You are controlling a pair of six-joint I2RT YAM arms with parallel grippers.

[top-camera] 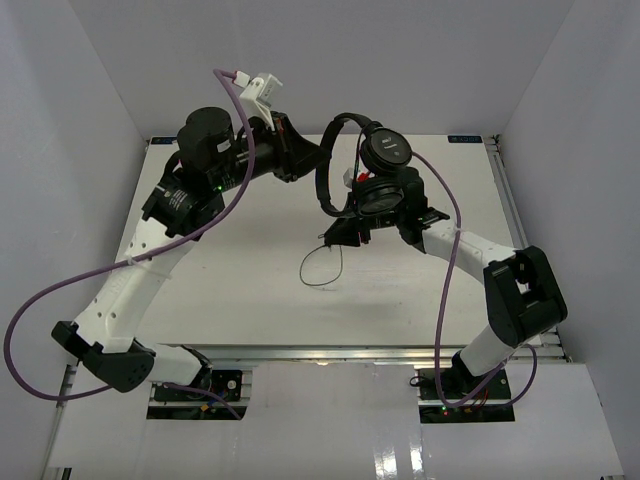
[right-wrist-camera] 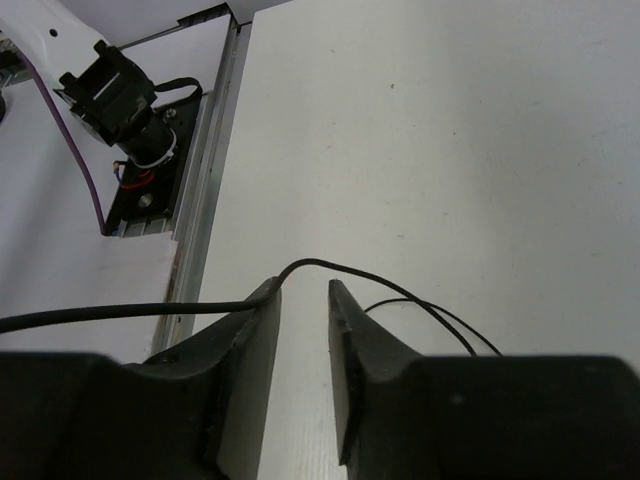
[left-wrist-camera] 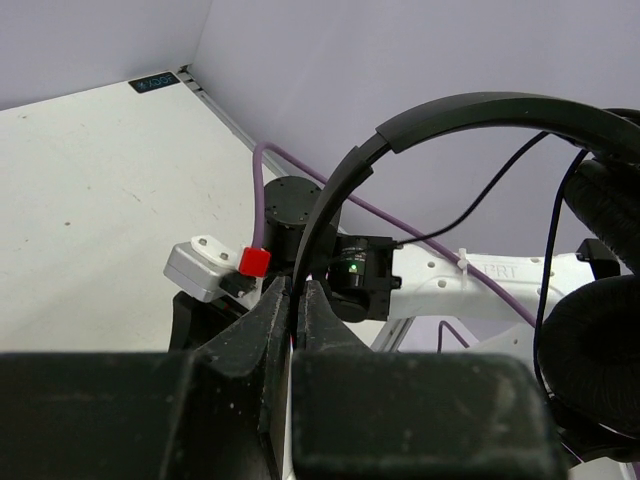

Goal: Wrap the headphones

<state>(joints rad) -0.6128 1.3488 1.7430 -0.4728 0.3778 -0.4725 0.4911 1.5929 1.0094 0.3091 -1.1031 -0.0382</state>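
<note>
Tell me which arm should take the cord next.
Right. The right tool is open with the cord crossing just past its tips; the left tool is shut on the headband.

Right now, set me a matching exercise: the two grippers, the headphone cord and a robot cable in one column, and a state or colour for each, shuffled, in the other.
Things
1. left gripper
2. right gripper
3. cord
4. robot cable

States
A. purple
B. open, fingers apart
C. shut on the headband
D. thin and black, ending in a loop in the air

Pairs: 1-C, 2-B, 3-D, 4-A.
</note>
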